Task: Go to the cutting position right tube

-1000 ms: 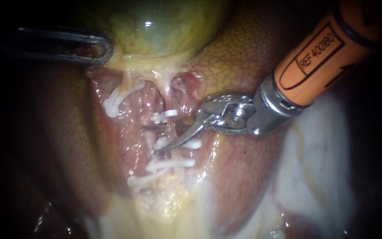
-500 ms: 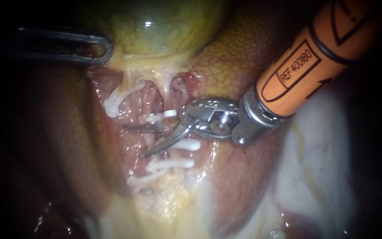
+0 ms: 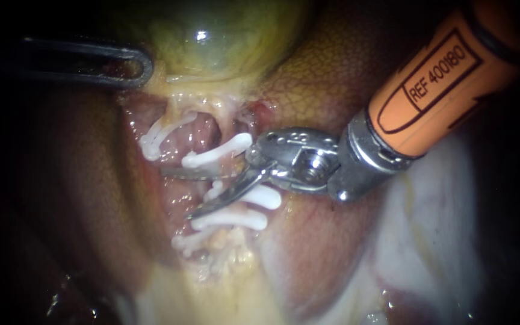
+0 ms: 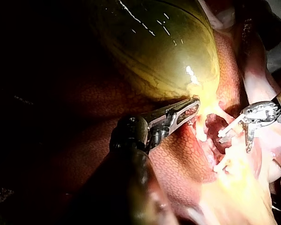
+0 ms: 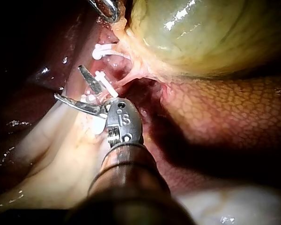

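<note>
My right instrument [image 3: 177, 193] comes in on an orange shaft, its two blades open. The blades straddle the right tube [image 3: 219, 180], which runs down from the gallbladder [image 3: 212, 36]. They sit between an upper white clip [image 3: 218, 153] and a lower white clip [image 3: 261, 196]. The right wrist view shows the same open blades [image 5: 68, 82] either side of the clipped tube. My left instrument [image 3: 135, 65] is at the upper left, its slotted jaws shut on yellowish tissue at the gallbladder's neck, as the left wrist view [image 4: 185, 112] also shows.
Further white clips [image 3: 230, 219] sit lower on the right tube, and one clip [image 3: 151, 142] sits on the left tube. Mottled liver [image 3: 308, 78] lies behind the right instrument's wrist. Pale whitish tissue [image 3: 434, 229] covers the lower right.
The open blades have slid leftward across the right tube, their tips now past it. The upper clip has tilted and lifted. My left instrument has not moved.
</note>
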Controlling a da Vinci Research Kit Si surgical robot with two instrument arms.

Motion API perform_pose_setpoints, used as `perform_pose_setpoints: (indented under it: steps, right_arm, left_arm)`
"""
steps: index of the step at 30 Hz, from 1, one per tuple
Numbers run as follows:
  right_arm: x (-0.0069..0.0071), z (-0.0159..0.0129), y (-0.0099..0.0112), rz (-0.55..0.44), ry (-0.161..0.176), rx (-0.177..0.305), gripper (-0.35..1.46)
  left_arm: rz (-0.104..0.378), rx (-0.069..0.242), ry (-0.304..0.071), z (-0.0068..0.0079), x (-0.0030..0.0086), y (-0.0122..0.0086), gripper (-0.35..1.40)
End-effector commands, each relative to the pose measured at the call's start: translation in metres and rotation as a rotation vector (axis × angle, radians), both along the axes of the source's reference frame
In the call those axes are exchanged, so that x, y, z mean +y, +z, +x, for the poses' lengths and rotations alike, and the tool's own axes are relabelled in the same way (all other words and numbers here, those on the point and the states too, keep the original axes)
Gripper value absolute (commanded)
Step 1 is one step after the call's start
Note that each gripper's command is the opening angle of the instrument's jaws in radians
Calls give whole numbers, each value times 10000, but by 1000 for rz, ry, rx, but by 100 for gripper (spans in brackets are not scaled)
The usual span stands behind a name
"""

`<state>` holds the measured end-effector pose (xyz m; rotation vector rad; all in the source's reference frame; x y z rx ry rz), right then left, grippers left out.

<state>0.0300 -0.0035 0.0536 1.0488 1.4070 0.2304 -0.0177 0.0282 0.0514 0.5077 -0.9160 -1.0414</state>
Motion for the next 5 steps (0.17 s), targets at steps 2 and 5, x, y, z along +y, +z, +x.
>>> perform_pose_setpoints:
  steps: [2, 5]
  right_arm:
    - [0, 0, 3, 0, 1, -2, 88]
    - [0, -1, 6, -1, 0, -2, 86]
  left_arm:
    - [0, 0, 0, 0, 0, 0, -35]
    - [0, 0, 0, 0, 0, 0, -35]
